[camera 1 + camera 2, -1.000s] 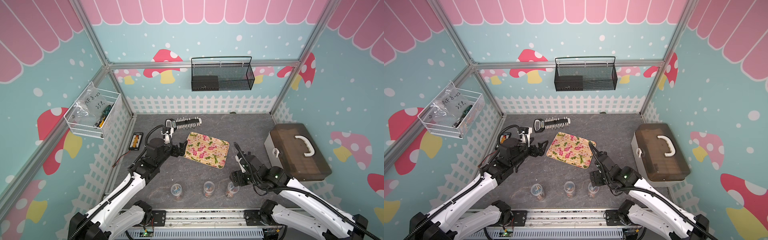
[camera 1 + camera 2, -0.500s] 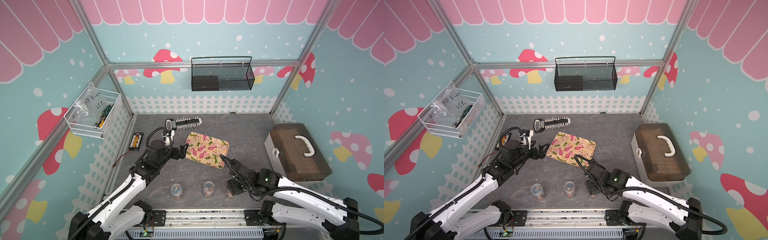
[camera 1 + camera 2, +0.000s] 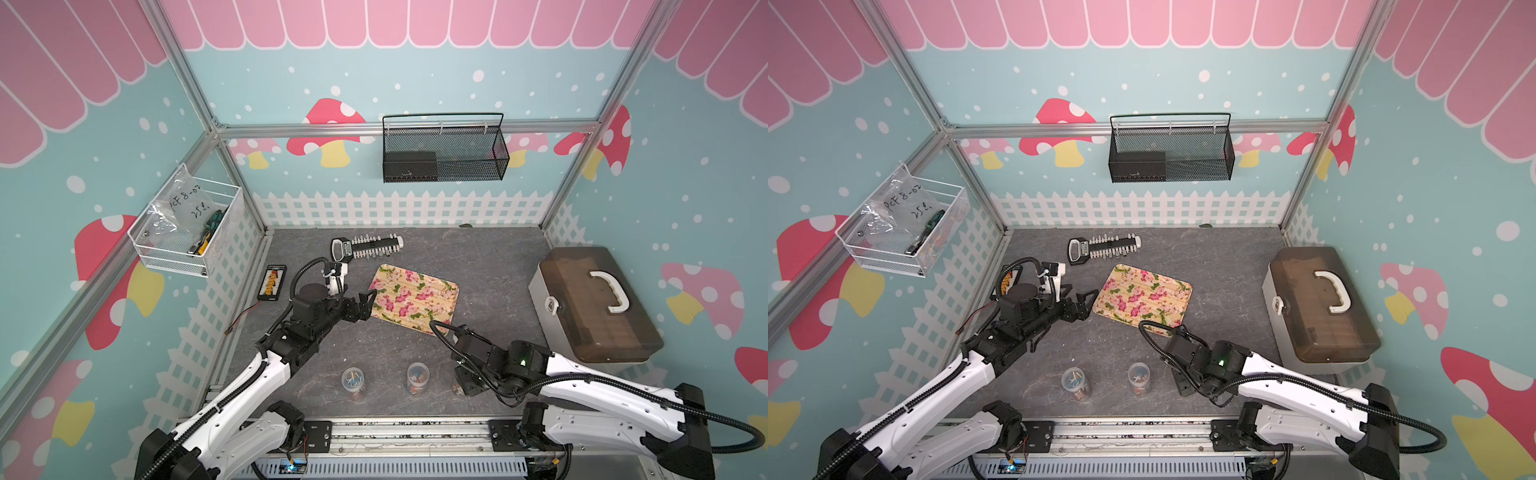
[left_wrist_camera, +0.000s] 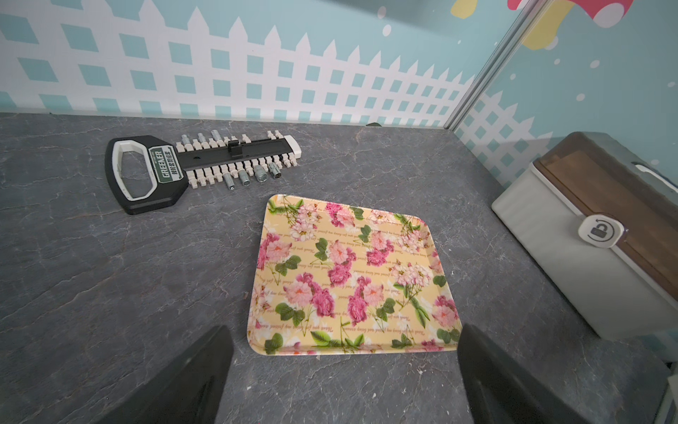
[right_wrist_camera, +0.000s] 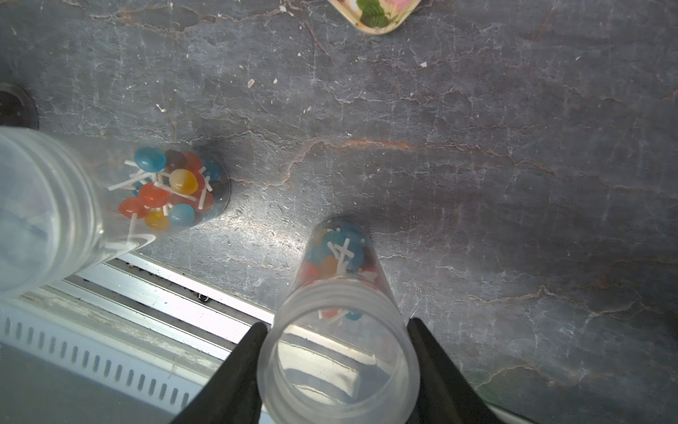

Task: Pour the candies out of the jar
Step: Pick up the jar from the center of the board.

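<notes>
We are holding our right arm (image 3: 582, 382) low over the tabletop (image 3: 490, 266), the right hand (image 5: 337, 323) straddling the upright jar (image 5: 341, 293) of candies (image 5: 339, 253), grip uncertain, left hand (image 3: 368, 305) hovering wide open by the floral tray (image 3: 413, 299).

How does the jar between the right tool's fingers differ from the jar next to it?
The flanked jar sits between the fingers of the right tool; the neighbour jar stands free. In both top views the right arm hides most of the flanked jar, while the neighbour jar shows whole. Both are clear, lidless, upright and hold lollipops.
</notes>
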`<action>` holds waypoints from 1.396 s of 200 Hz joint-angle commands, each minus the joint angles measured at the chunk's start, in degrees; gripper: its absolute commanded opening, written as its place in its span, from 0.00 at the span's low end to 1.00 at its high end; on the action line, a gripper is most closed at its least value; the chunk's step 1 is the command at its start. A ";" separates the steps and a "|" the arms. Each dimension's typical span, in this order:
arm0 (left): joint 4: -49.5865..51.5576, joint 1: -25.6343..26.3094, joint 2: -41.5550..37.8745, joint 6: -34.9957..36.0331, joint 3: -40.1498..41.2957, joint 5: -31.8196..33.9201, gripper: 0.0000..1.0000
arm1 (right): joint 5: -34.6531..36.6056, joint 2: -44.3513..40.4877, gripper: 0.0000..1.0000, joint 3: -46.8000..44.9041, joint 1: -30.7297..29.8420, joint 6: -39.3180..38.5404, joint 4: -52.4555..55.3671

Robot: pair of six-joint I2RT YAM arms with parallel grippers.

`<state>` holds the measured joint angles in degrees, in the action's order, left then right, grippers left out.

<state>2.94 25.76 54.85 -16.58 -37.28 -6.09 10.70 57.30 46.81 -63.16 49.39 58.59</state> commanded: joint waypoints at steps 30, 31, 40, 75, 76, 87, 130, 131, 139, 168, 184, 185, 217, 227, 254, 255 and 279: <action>-0.62 0.17 -1.16 -1.42 0.77 -1.39 0.99 | 1.07 0.36 0.45 -0.44 -0.77 2.12 1.88; -0.64 0.17 -1.20 -1.43 0.79 -1.43 0.99 | 1.08 0.36 0.45 -0.47 -0.76 2.12 1.88; -0.81 0.17 -1.19 -1.48 0.72 -1.64 0.99 | 1.23 0.45 0.42 -0.44 -0.75 2.05 1.84; -1.84 0.17 -0.33 -0.04 -0.01 -4.21 0.99 | 3.62 0.00 0.39 4.50 -0.42 -2.20 2.13; -1.82 0.17 -0.25 0.14 -0.09 -4.34 0.99 | 3.71 0.01 0.39 4.73 -0.40 -2.42 2.14; -1.95 0.17 0.41 1.64 -1.11 -6.50 0.99 | 4.08 0.32 0.38 8.39 0.86 -6.16 2.53; -2.19 0.26 4.31 8.60 -7.86 -20.57 0.99 | -3.72 6.40 0.37 27.19 13.61 -26.60 2.98; -2.26 0.26 4.39 8.72 -8.01 -20.91 0.99 | -4.00 6.72 0.37 27.68 13.86 -26.92 3.00; -2.79 0.26 5.10 9.77 -9.31 -23.49 0.99 | -6.79 8.89 0.36 32.04 15.82 -30.41 3.18; -4.02 0.68 6.89 13.61 -13.37 -32.62 0.99 | -17.42 17.33 0.35 47.00 18.49 -40.07 6.04; -3.97 1.16 7.46 15.20 -14.91 -36.57 0.99 | -22.70 20.72 0.35 53.14 18.68 -43.07 7.74; -3.94 1.19 7.51 15.36 -15.01 -36.91 0.99 | -23.12 20.91 0.35 53.40 18.68 -43.24 7.80; 1.85 2.88 8.74 21.55 -17.70 -41.37 0.98 | -32.74 25.05 0.34 61.18 18.78 -47.35 10.19; 2.87 3.19 8.96 22.23 -18.15 -42.45 0.97 | -34.95 26.18 0.33 62.87 18.77 -48.51 11.05; 3.49 4.26 8.88 22.46 -18.92 -45.84 0.92 | -37.64 28.74 0.34 66.36 19.03 -51.00 13.45; 3.49 4.28 8.83 22.51 -18.95 -45.94 0.92 | -37.75 28.83 0.34 66.42 19.08 -51.07 13.47; 7.16 5.65 9.02 24.35 -20.38 -47.25 0.89 | -40.92 29.71 0.34 67.63 19.47 -52.53 13.71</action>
<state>5.19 29.85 63.44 3.33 -55.27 -49.25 -22.61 86.21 111.94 -43.83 1.13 71.57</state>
